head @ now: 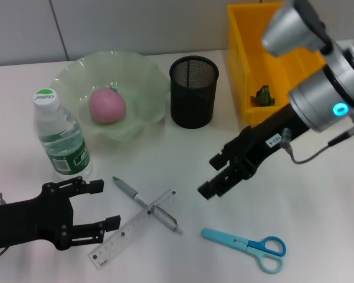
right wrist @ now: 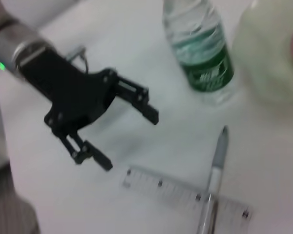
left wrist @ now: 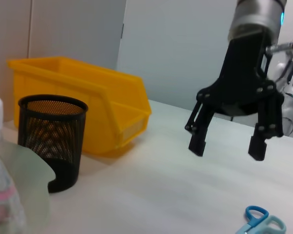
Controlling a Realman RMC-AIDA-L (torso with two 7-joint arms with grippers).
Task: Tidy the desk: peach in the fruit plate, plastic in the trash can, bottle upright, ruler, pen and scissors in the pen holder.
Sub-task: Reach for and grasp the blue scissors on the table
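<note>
A pink peach lies in the pale green fruit plate. The bottle stands upright beside the plate, left of it. The black mesh pen holder is empty as far as I can see. A grey pen lies across a clear ruler, and blue scissors lie flat at the front right. A green bit of plastic sits in the yellow trash can. My left gripper is open, just left of the ruler. Open too, my right gripper hovers above the table right of the pen.
The yellow trash can stands behind and right of the pen holder. From the left wrist I see my right gripper above the table, scissors handles below it. The right wrist view shows left gripper, bottle, pen, ruler.
</note>
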